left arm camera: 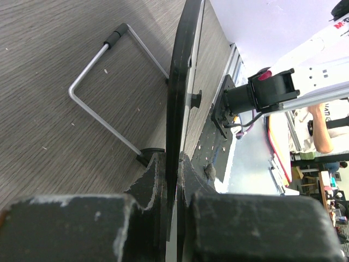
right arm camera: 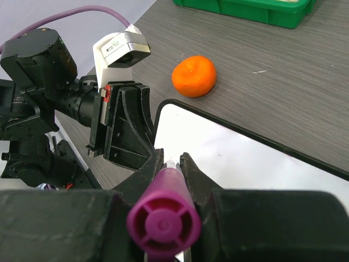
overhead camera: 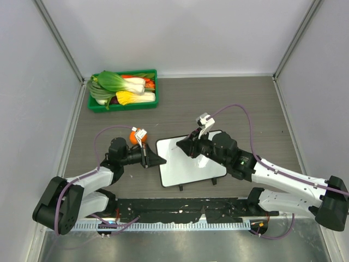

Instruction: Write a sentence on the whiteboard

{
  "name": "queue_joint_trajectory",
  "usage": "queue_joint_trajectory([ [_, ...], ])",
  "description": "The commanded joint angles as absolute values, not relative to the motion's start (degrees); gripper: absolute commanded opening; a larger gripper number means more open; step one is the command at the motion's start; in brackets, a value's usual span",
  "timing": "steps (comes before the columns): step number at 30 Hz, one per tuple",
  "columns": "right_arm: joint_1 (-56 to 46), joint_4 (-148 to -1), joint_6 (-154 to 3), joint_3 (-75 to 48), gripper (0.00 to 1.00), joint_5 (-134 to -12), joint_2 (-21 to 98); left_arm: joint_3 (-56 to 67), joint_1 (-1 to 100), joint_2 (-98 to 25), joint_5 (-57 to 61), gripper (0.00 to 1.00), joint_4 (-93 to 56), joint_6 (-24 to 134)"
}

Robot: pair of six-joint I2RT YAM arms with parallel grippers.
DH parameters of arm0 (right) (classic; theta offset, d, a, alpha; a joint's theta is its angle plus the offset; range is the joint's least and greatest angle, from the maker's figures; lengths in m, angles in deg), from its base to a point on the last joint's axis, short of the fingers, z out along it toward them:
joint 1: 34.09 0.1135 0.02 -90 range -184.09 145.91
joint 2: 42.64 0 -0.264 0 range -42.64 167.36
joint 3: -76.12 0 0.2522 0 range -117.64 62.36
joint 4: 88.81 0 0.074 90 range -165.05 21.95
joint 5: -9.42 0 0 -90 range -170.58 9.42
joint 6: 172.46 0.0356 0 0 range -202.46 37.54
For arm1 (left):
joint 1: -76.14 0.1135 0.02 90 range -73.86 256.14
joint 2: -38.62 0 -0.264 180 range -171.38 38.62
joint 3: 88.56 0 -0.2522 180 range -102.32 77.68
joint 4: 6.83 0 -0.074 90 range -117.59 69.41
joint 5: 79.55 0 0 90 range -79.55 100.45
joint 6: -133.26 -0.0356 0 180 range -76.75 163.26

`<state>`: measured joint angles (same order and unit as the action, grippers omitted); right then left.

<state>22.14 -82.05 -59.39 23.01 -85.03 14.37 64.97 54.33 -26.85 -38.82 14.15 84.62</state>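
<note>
The whiteboard [overhead camera: 193, 164] lies on the dark wooden table [overhead camera: 251, 103], in front of the two arms, and its two small black feet point to the near edge. Its white face looks glossy. From above I cannot tell if it lies fully flat.

The left gripper [overhead camera: 162, 160] is at the left edge of the whiteboard. In the left wrist view its jaws are nearly together and pinch the thin black frame of the whiteboard [left arm camera: 177, 103] between them, so the left gripper [left arm camera: 173, 164] holds the board by this edge. On the underside of the whiteboard, a bent wire leg [left arm camera: 101, 90] stands out over the table.

The right gripper [overhead camera: 181, 144] is over the far left corner of the whiteboard. In the right wrist view its jaws are narrow and clamp a marker [right arm camera: 163, 221] with a magenta end, which points down to the white face of the whiteboard [right arm camera: 245, 158]. The right gripper [right arm camera: 172, 161] is close to the left gripper [right arm camera: 128, 131].

An orange [overhead camera: 133, 137] sits just beyond the far left corner of the whiteboard. A green tray [overhead camera: 122, 90] with vegetables stands well behind the whiteboard, to the far left.
</note>
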Motion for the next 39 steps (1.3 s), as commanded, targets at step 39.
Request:
queue_joint_trajectory([
  [39,24.18,-88.58,-60.04,19.74,0.01,-97.11,23.27,65.11,54.69,-29.76,-33.05,0.00,13.07,80.08],
])
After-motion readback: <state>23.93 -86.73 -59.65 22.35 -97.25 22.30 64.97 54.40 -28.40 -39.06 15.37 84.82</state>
